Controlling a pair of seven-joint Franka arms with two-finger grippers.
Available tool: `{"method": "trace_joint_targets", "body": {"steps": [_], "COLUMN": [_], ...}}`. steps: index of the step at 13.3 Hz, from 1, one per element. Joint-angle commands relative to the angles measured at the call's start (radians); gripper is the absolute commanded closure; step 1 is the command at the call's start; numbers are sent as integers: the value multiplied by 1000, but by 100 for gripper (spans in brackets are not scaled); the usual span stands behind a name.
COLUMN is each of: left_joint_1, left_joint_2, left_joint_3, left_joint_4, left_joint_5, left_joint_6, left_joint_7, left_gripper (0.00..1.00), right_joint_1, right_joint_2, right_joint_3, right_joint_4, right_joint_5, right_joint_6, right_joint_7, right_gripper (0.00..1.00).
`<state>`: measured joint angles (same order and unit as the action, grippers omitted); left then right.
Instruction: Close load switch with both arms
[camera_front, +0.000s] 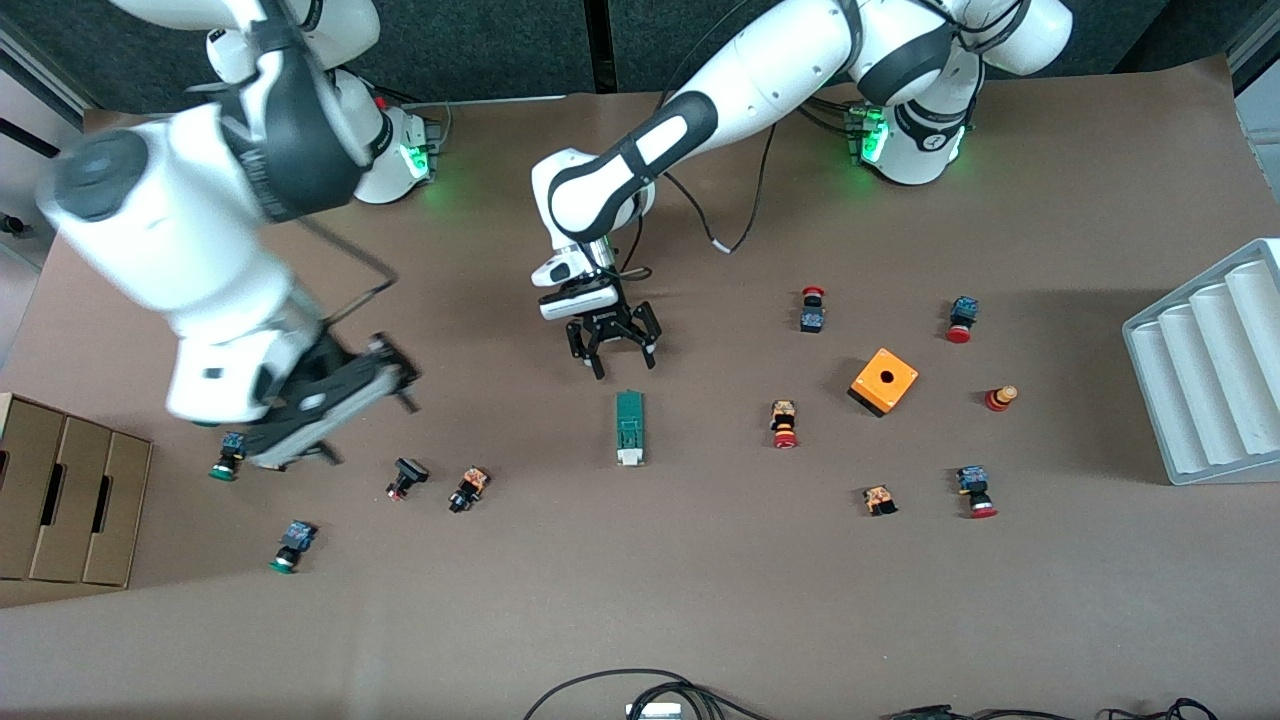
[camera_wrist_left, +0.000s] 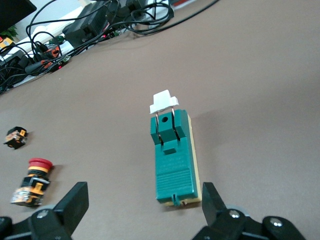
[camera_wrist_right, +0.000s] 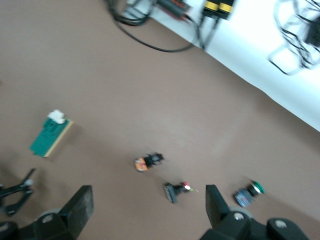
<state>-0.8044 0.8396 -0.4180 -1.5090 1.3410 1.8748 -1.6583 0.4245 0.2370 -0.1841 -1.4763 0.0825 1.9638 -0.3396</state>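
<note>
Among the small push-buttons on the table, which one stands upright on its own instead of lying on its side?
The small red-and-yellow push-button between the orange cube and the grey tray. It stands on end with its cap down; the other buttons lie tipped over.

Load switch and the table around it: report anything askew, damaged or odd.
Nothing stands out. The load switch lies flat and intact, white slider toward the front camera. The open left gripper hangs just short of it; the open right gripper is over the push-buttons.
</note>
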Motion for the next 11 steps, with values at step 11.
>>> {"method": "trace_joint_targets", "body": {"steps": [11], "left_joint_1": [138], "left_joint_2": [-345], "left_joint_3": [10], "left_joint_4": [-8], "left_joint_5": [-477], "left_joint_6": [-140], "left_joint_7": [1001], "left_gripper": [0], "right_joint_1": [-331], "right_joint_2": [-42], "right_joint_3": [-2], "right_joint_4": [-13], "right_joint_5": [8], "right_joint_6": [-204], "right_joint_7": [156], "right_gripper": [0]}}
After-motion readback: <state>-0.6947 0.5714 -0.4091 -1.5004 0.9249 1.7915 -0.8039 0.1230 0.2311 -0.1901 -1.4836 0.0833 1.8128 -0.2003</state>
